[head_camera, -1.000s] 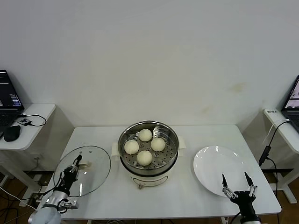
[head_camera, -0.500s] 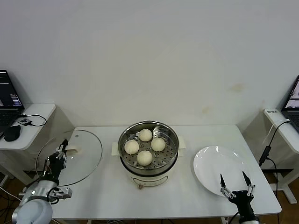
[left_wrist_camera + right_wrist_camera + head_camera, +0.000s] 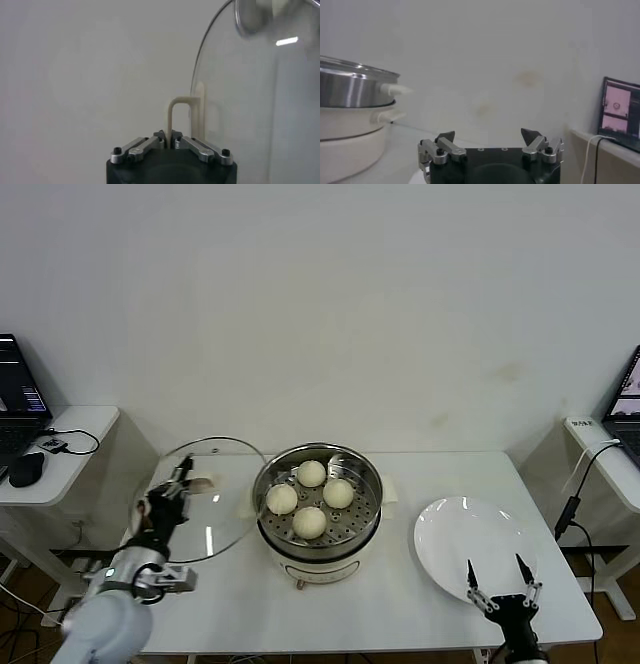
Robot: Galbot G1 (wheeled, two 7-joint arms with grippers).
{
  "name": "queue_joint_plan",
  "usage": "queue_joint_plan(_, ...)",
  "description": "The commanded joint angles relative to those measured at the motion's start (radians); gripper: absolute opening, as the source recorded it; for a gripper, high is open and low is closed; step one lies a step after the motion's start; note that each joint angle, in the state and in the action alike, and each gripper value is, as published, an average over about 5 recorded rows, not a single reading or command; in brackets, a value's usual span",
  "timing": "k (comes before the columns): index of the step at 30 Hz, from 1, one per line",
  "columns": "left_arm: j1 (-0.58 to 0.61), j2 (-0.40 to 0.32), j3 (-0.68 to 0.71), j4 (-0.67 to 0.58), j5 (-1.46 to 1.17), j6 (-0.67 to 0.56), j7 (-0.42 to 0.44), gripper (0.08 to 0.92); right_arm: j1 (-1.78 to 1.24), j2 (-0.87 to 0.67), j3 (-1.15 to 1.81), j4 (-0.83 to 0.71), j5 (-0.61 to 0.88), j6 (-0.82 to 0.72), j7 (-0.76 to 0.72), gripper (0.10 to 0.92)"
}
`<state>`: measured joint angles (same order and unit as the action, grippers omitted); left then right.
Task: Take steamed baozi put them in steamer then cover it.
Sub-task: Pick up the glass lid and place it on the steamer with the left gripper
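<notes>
**Cover held just beside the steamer**

The left gripper (image 3: 178,486) is pinching the handle of the cover (image 3: 205,496), tilted, its rim overlapping the steamer (image 3: 317,502), where four steamed baozi (image 3: 309,522) are sitting. The right gripper (image 3: 499,580) is hanging spread over the white plate (image 3: 455,539).

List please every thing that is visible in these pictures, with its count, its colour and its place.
steamed baozi: four, cream-white, on the perforated tray inside the steamer.
steamer: one, shiny steel on a cream-white base, middle of the table.
cover: one, clear glass with cream-white handle, held in the air beside the steamer's left rim.
plate: one, white, bare, right part of the table.
table: one, white, before the robot.
side desks: two, white, far left and far right, each with a laptop.
left pincer: shut on the cover's handle.
right pincer: open, at the near edge of the plate.
</notes>
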<state>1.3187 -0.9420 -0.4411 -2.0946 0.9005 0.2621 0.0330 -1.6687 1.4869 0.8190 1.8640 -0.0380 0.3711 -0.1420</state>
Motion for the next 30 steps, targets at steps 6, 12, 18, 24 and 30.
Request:
queue_joint_plan(6,-0.303,-0.144,0.352,0.058,0.284,0.193,0.215,0.138,0.014,0.087,-0.065,-0.044,-0.202,0.020,0.048,0.823)
queue_joint_plan(12,-0.309,-0.272,0.369,0.113,0.471,0.181,0.263,0.138,0.014,0.089,-0.074,-0.072,-0.232,0.030,0.062,0.823)
queue_joint_plan(18,-0.323,-0.398,0.401,0.157,0.568,0.178,0.278,0.138,0.021,0.089,-0.071,-0.081,-0.239,0.030,0.068,0.823)
queue_joint_plan(24,-0.360,-0.450,0.421,0.221,0.593,0.180,0.282,0.138,0.018,0.089,-0.073,-0.085,-0.243,0.034,0.071,0.823)
queue_joint_plan(30,-0.387,-0.487,0.440,0.286,0.606,0.181,0.280,0.138,0.016,0.089,-0.071,-0.091,-0.243,0.038,0.073,0.823)
